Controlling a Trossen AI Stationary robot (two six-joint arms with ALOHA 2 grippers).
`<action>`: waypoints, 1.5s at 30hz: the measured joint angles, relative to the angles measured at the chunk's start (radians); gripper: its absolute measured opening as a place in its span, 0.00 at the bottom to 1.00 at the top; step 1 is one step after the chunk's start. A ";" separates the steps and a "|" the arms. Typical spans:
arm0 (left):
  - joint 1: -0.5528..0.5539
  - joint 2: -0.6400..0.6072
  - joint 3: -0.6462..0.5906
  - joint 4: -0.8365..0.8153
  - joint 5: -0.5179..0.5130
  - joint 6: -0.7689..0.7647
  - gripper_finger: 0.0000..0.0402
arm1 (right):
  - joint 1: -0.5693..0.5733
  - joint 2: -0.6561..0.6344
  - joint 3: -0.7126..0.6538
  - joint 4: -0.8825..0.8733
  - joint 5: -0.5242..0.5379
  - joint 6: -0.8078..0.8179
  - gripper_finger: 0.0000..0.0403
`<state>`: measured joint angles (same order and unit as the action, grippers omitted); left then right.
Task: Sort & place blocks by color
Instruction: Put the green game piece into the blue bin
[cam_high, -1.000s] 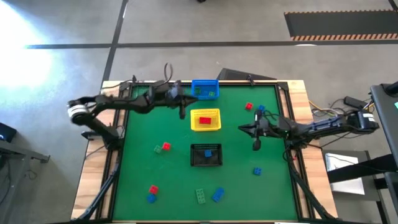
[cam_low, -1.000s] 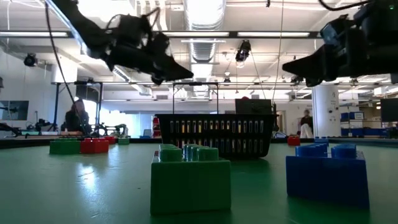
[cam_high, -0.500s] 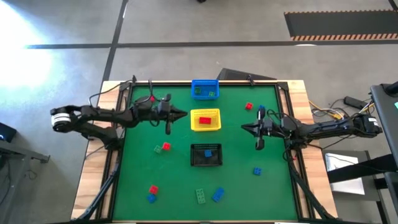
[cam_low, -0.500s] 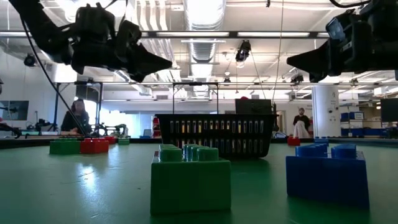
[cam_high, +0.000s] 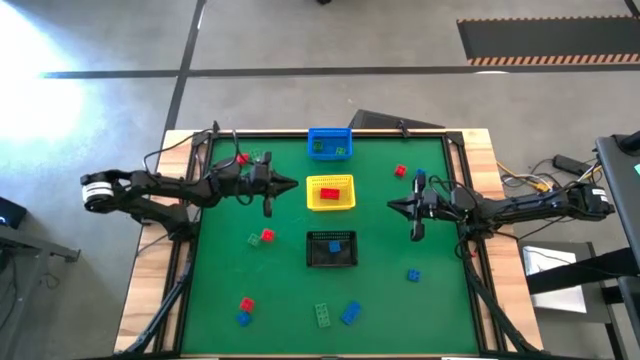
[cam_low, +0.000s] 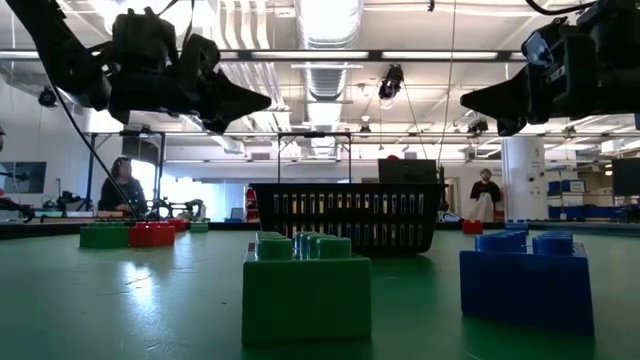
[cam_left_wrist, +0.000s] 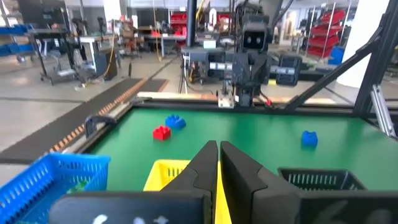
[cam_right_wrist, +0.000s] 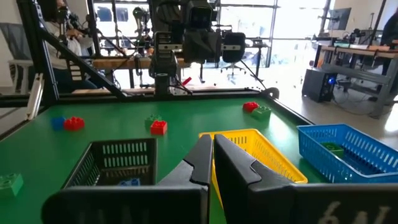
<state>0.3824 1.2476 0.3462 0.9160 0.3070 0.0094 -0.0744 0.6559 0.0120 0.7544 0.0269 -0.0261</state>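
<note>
My left gripper (cam_high: 293, 183) hovers shut and holding nothing above the mat, left of the yellow basket (cam_high: 330, 203), with its tips (cam_left_wrist: 218, 149) pointing toward the table's right. My right gripper (cam_high: 391, 206) hovers shut and holding nothing to the right of that basket, and its tips (cam_right_wrist: 212, 146) point left. Loose blocks lie flat on the green mat: a red one (cam_high: 267, 236) beside a green one (cam_high: 252, 239), red (cam_high: 401, 171) and blue (cam_high: 419, 176) near the right arm, a blue one (cam_high: 413, 275), and several near the near edge (cam_high: 324, 315).
The blue basket (cam_high: 330, 133) at the far edge holds green blocks. The yellow basket holds a red one (cam_high: 330, 193), and the black basket (cam_high: 331, 262) a blue one. A red (cam_high: 241, 158) and a green block (cam_high: 258, 157) lie under the left arm. People are in the room beyond.
My left gripper has drawn back from beside the blue basket, moving toward the table's near and left sides and ending level with the yellow basket. It has hardly moved in the last half second. My right gripper has stayed almost where it was.
</note>
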 joint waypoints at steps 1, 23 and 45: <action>0.000 0.000 0.000 0.008 0.000 -0.002 0.01 | 0.000 0.000 0.000 0.000 0.000 0.000 0.02; -0.001 -0.156 -0.016 -0.194 0.130 0.041 0.01 | 0.000 0.000 -0.001 0.001 0.000 0.000 0.02; -0.017 -0.328 -0.085 -0.273 0.124 0.054 0.01 | 0.000 0.000 -0.001 0.001 0.000 0.000 0.02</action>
<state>0.3656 0.9193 0.2615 0.6433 0.4314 0.0631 -0.0745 0.6563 0.0109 0.7550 0.0268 -0.0260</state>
